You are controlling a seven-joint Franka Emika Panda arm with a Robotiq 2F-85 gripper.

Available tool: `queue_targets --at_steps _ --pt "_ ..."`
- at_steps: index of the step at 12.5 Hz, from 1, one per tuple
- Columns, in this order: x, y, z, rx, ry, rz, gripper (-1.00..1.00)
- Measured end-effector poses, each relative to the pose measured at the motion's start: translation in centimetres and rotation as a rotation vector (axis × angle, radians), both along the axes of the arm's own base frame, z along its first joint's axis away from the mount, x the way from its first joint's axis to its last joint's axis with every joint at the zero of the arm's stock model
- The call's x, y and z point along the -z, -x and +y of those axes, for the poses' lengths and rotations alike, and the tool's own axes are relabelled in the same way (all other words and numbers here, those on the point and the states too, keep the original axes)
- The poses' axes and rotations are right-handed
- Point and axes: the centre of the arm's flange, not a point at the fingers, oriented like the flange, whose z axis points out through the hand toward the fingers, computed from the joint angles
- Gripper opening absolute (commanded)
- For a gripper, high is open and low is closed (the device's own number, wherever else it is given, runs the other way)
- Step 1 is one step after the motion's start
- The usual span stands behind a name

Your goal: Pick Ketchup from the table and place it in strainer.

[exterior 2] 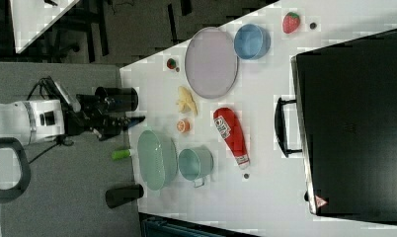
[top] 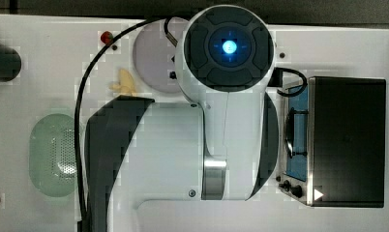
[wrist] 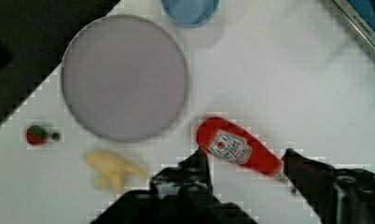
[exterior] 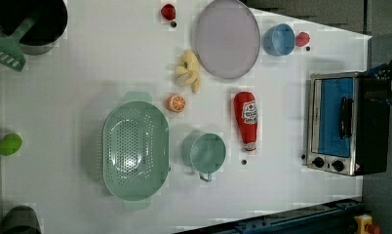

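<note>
- The gripper [wrist: 244,170] hangs high above the tabletop [exterior: 111,63] with its fingers apart and nothing between them; in the wrist view the Ketchup [wrist: 239,149] shows in the gap between the two dark fingers, far below them.
- This looks like the approach step: the gripper is probably held over the bottle so that it can go straight down on it, with the opening wide enough for the body.
- The Ketchup [exterior: 246,119] lies flat on its side on the tabletop, not upright, so I think the fingers must close across its width.
- The strainer [exterior: 135,148] stands empty, well apart from the bottle; from below the gripper the way to it goes over the teal cup [exterior: 207,152].
- This cup lies between bottle and strainer, near the bottle's cap end, so the load should be lifted high enough to pass above its rim.
- The orange slice [exterior: 176,103] and the bananas [exterior: 188,71] lie near the strainer's side of the bottle, but do not touch it.
- The grey plate [exterior: 227,38] is close to the bottle's thick end; the toaster oven [exterior: 343,124] stands on its other side, apart.
- Nothing lies on the bottle itself, so the descent seems free.
</note>
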Motion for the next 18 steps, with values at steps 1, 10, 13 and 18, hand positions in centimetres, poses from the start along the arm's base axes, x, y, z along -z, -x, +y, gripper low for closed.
queue_targets --at_steps 1,10,13,18 --pt "0.4 2.7 -0.2 0.004 0.001 0.103 0.59" --pt "-0.5 5.7 -0.3 -0.136 0.0 0.007 1.0" --pt "9.1 4.6 0.9 -0.385 -0.025 0.11 1.0" --pt "20.9 5.3 1.7 -0.761 -0.063 0.146 1.0"
